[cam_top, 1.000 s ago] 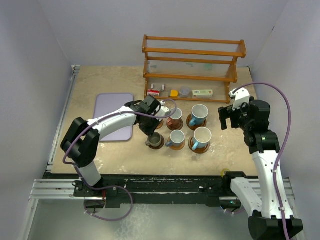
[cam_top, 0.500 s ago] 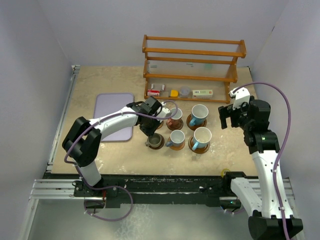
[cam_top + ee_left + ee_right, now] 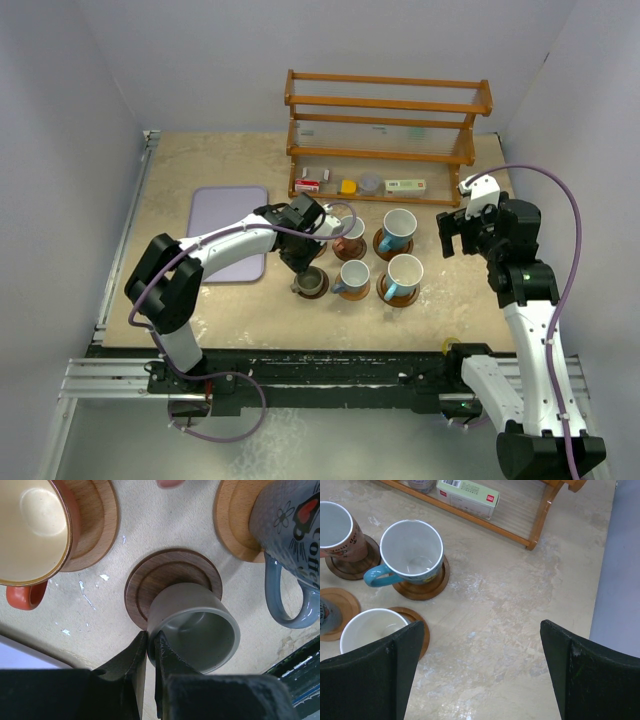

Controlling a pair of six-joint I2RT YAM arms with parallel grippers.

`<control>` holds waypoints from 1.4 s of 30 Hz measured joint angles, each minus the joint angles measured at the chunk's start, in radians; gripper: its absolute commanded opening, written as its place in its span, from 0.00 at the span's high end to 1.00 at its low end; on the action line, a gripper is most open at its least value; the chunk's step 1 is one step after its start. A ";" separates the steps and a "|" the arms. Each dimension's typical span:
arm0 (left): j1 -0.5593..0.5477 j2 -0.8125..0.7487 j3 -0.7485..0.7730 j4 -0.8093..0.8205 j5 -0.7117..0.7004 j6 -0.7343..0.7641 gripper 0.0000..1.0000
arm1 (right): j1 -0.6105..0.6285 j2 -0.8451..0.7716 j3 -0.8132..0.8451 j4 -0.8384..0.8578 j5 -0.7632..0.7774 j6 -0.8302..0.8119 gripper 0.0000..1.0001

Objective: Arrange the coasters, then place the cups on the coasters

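Nearly closed, the left claw (image 3: pixel 151 644) pinches the olive-grey cup (image 3: pixel 197 627).

The two arms, the left arm (image 3: pixel 228 243) and the right arm (image 3: pixel 532 330), have white shells with black joints. A thin purple cable (image 3: pixel 574 262) runs along each one. The fingers (image 3: pixel 131 672) are matte black, with flat inner faces.

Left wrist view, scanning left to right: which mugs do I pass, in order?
In order: orange mug → olive-grey mug, standing on the dark coaster → blue mug.
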 measured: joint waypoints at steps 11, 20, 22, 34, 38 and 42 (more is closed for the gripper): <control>0.000 0.000 0.000 0.004 -0.001 0.000 0.84 | 0.000 0.000 -0.001 0.000 0.000 0.000 0.00; 0.000 -0.002 0.000 0.011 -0.005 0.001 0.58 | 0.000 0.001 -0.001 0.000 0.000 0.000 0.00; 0.000 -0.011 0.000 0.012 -0.005 0.002 0.53 | 0.000 0.001 -0.001 0.000 0.000 0.000 0.00; 0.009 -0.197 0.000 0.028 -0.040 0.027 0.34 | 0.000 0.053 0.004 -0.022 -0.004 -0.023 0.00; 0.054 -0.255 0.000 0.034 -0.049 0.036 0.32 | 0.000 0.094 0.045 -0.061 -0.006 -0.041 0.00; 0.148 -0.301 0.000 0.033 -0.058 0.037 0.29 | 0.000 0.124 0.092 -0.084 -0.008 -0.053 0.00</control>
